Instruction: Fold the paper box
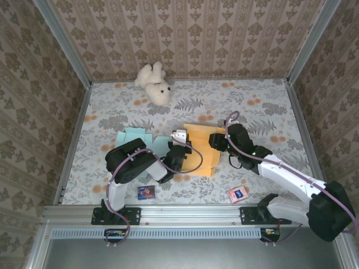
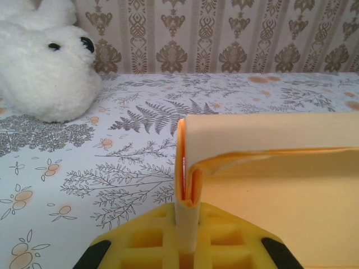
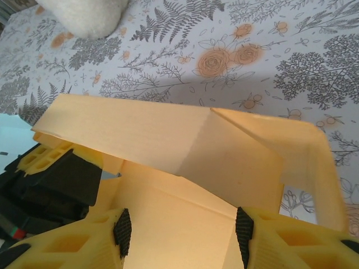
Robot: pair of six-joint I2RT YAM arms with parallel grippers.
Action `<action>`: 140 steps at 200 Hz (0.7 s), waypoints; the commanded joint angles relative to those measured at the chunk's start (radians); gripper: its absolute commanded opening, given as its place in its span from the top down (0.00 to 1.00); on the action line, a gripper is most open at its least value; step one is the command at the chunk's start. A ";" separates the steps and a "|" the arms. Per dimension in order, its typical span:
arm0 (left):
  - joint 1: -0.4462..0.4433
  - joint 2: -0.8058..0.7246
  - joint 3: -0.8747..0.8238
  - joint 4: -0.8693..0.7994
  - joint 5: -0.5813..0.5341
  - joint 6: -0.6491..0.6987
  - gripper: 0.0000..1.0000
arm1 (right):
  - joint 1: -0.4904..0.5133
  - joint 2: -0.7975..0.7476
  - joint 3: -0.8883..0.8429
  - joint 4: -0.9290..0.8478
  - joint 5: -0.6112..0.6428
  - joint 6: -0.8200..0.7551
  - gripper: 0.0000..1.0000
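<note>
Plainly the fold is partway done: the box (image 1: 203,150), an orange paper sheet on the table, lies nearer the arms than the plush (image 1: 154,83) and a little to the plush's right. It has some walls raised but no finished shape yet. The left gripper (image 2: 188,224) is clamped on the box, pinching a doubled upright edge at the corner that faces the plush, where the wall turns and runs off to the right. The right gripper (image 3: 182,231) reaches into the box from the side farther from the plush. Its jaws stand apart, the black pads (image 3: 122,232) on either side of the bare floor panel, and nothing appears to be pinched between them. From that wrist a long flap leans inward over the floor and meets a diagonal crease at a corner, with a side wall standing beyond it. The step in hand looks like bringing this flap and corner into place while the left gripper anchors the opposite edge. The next move probably calls for the right gripper to take or press the leaning flap along its crease, gently, since thin paper may buckle or pull out of the left gripper's pinch. A teal sheet (image 1: 137,137) lies below the plush, beside the box.
</note>
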 commanded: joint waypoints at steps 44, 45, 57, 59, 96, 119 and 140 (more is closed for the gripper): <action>-0.014 0.024 0.034 0.018 -0.053 -0.040 1.00 | 0.012 0.011 0.037 0.099 0.056 0.022 0.45; -0.014 0.025 0.034 0.019 -0.054 -0.040 1.00 | 0.012 0.008 0.036 0.100 0.057 0.023 0.45; -0.014 0.030 0.037 0.019 -0.062 -0.042 1.00 | 0.012 -0.027 0.018 0.105 0.062 0.030 0.45; -0.014 0.031 0.038 0.018 -0.063 -0.042 1.00 | 0.012 -0.033 0.017 0.103 0.063 0.030 0.45; -0.019 0.044 0.043 0.017 -0.078 -0.063 1.00 | 0.017 -0.091 0.020 0.058 0.140 -0.007 0.44; -0.030 0.047 0.049 0.017 -0.092 -0.066 1.00 | 0.015 -0.025 0.060 0.054 0.166 -0.037 0.43; -0.042 0.046 0.055 0.017 -0.104 -0.057 1.00 | 0.018 0.053 0.095 0.058 0.166 -0.040 0.43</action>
